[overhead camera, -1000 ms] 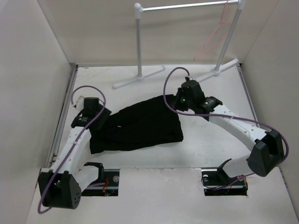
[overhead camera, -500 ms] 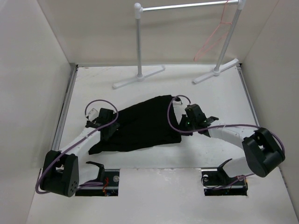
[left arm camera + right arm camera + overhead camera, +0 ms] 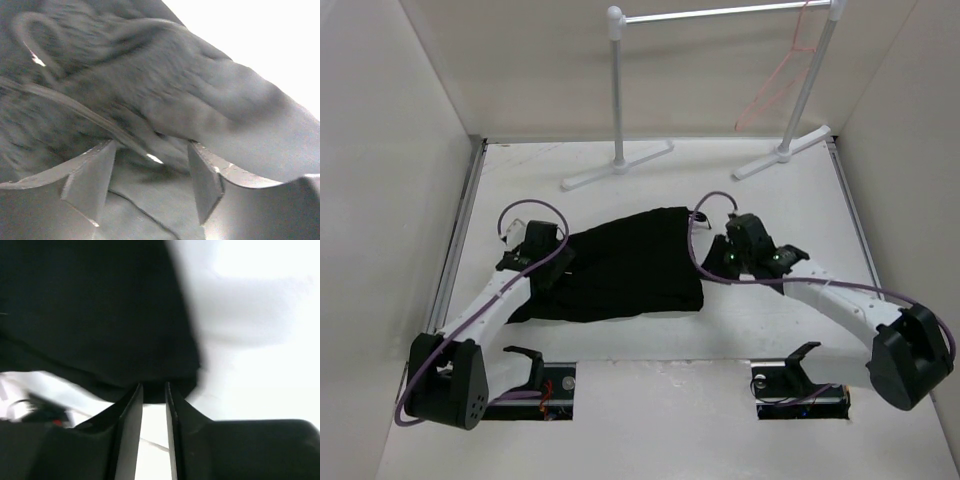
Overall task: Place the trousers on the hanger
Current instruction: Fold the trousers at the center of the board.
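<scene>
The black trousers point(image 3: 630, 265) lie crumpled on the white table between my two arms. The pink-red wire hanger point(image 3: 775, 85) hangs from the right end of the rack's rail, far from both grippers. My left gripper point(image 3: 555, 270) is low on the trousers' left end. In the left wrist view its jaws point(image 3: 151, 150) stand wide apart with folds of fabric point(image 3: 150, 75) between and beyond them. My right gripper point(image 3: 713, 266) is at the trousers' right edge. In the right wrist view its jaws point(image 3: 154, 387) are nearly together with the fabric's edge point(image 3: 100, 305) at their tips.
A white and silver clothes rack point(image 3: 617, 90) stands at the back, its two foot bars point(image 3: 615, 167) on the table. White walls close the left, right and back sides. Two cut-outs with the arm bases lie at the near edge point(image 3: 545, 385).
Both arms came down onto the trousers' ends. The left gripper moved right onto the left end; the right gripper dropped to the right edge, then shifted slightly back. The fabric bunched a little.
</scene>
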`<action>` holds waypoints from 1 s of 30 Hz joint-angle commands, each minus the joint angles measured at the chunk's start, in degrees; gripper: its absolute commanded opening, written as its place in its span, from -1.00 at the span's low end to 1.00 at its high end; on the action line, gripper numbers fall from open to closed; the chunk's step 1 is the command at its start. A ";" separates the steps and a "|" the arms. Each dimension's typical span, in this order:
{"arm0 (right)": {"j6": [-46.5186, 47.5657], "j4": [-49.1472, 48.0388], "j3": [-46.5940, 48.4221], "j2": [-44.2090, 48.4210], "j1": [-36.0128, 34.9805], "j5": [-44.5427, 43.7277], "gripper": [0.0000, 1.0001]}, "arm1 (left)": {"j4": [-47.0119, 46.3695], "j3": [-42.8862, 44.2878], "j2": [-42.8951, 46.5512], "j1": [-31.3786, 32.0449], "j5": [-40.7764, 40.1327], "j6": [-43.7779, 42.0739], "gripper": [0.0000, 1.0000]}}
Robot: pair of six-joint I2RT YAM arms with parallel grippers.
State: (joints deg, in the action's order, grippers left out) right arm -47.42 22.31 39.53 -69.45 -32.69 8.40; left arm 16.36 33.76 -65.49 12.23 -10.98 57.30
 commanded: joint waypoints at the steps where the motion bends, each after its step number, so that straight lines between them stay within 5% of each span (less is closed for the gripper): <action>1: 2.86 0.11 9.93 -1.37 -0.40 0.47 -0.43 | 3.06 5.26 3.27 2.57 -0.79 -0.61 0.09; 5: 1.54 -7.43 13.38 -9.72 -3.73 3.54 -0.65 | 3.42 6.85 2.13 5.47 -1.58 0.00 -0.03; 11: -3.72 -18.43 6.10 -19.04 -7.16 7.14 -0.78 | 2.80 8.34 -1.12 10.30 -3.07 1.06 -0.03; 16: -4.44 -15.90 3.19 -15.21 -8.75 6.72 -0.76 | 2.71 8.61 -2.80 12.60 -4.57 0.97 -0.03; 22: -0.84 -9.91 12.75 -10.79 -5.42 6.36 -0.22 | 2.98 4.31 -0.25 9.71 -4.84 -0.43 -0.03; 30: 0.84 -14.83 30.50 -30.36 2.14 7.94 -0.65 | 4.64 -1.84 4.49 6.89 -4.13 -2.10 -0.04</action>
State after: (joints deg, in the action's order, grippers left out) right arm -47.55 9.89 66.13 -92.90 -32.86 15.70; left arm 19.22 33.80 -63.57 19.35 -14.22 56.25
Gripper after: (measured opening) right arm 0.184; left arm 0.486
